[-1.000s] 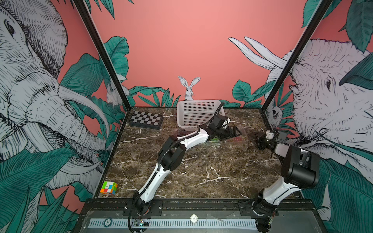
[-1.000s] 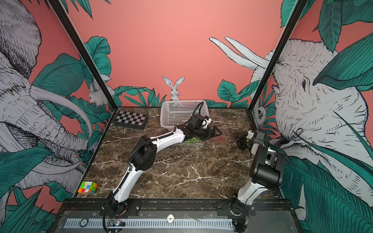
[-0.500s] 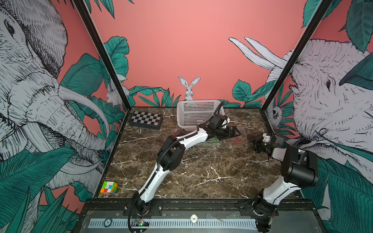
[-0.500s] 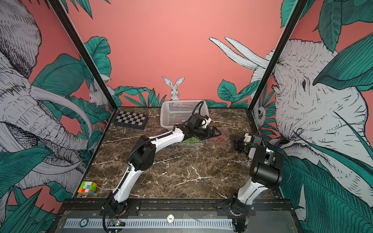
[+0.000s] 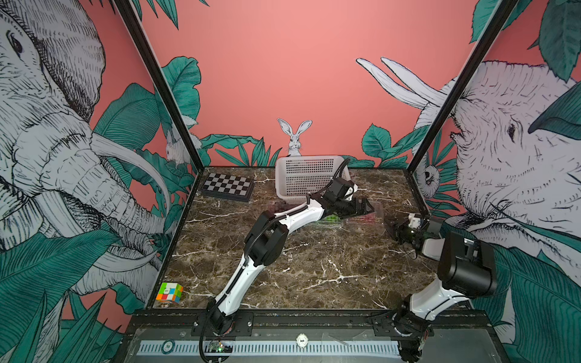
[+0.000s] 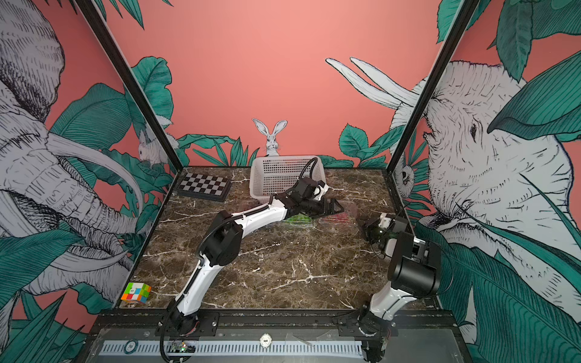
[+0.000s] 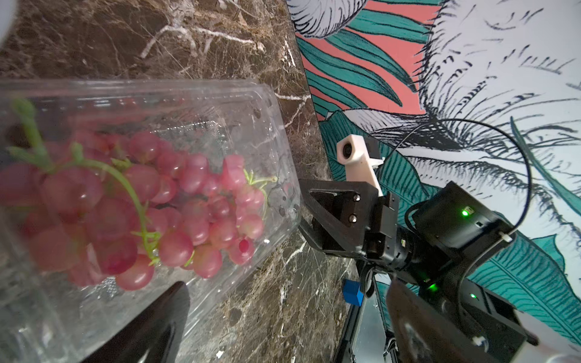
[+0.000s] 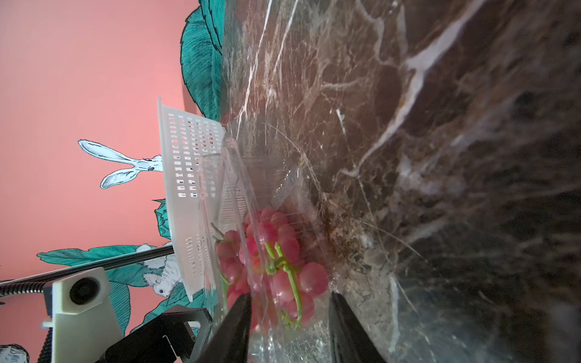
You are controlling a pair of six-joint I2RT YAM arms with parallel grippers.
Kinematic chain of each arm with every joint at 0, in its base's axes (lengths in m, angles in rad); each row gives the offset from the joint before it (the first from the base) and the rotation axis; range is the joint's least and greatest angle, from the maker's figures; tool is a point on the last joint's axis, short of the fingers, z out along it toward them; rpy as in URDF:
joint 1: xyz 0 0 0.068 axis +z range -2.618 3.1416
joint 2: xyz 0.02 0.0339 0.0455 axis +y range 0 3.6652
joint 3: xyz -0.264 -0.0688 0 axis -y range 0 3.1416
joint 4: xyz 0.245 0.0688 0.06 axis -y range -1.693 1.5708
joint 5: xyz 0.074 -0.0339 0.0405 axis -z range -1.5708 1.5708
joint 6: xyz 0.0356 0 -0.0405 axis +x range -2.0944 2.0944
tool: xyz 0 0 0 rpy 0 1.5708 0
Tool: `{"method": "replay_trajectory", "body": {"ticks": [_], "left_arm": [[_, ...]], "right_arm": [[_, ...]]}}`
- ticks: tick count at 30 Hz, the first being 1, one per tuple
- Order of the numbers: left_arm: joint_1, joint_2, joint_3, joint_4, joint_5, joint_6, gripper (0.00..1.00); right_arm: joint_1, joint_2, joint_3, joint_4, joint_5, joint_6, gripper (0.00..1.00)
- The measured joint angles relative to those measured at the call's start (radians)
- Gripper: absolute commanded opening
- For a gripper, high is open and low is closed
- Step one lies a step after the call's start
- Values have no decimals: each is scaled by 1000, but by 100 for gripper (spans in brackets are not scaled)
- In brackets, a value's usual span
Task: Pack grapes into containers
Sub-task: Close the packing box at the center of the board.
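Red grapes (image 7: pixel 176 213) lie in the container (image 7: pixel 276 132).
Left claw (image 5: pixel 364 208) spread wide above; right claw (image 7: pixel 300 204) straddles its end, perhaps steadying it; grip unclear.

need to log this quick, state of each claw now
Left claw: open, above the red grapes.
Right claw: astride the clear container, grip cannot be told.

left arm (image 5: pixel 292 220) stretched to far centre, left gripper (image 5: pixel 364 207) over a clear container (image 5: pixel 358 225) holding red grapes (image 5: pixel 367 217); green grapes (image 5: pixel 330 218) just left of it, under the arm; right gripper (image 5: pixel 393 228) just beside the container's right end; white basket (image 5: pixel 309 176) behind, chessboard (image 5: pixel 228 187) far left, colour cube (image 5: pixel 169 292) near left.
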Motion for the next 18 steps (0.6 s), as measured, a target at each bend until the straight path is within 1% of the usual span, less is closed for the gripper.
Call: {"method": "replay_trajectory", "body": {"ticks": [8,18], "left_arm": [[1,0,0,-2,0,3,99],[1,0,0,-3,0,4,99]], "right_arm": [[0,-101,-22,-15,-7,-15,36],[0,-99,-79,3,-13,-26,32]]}}
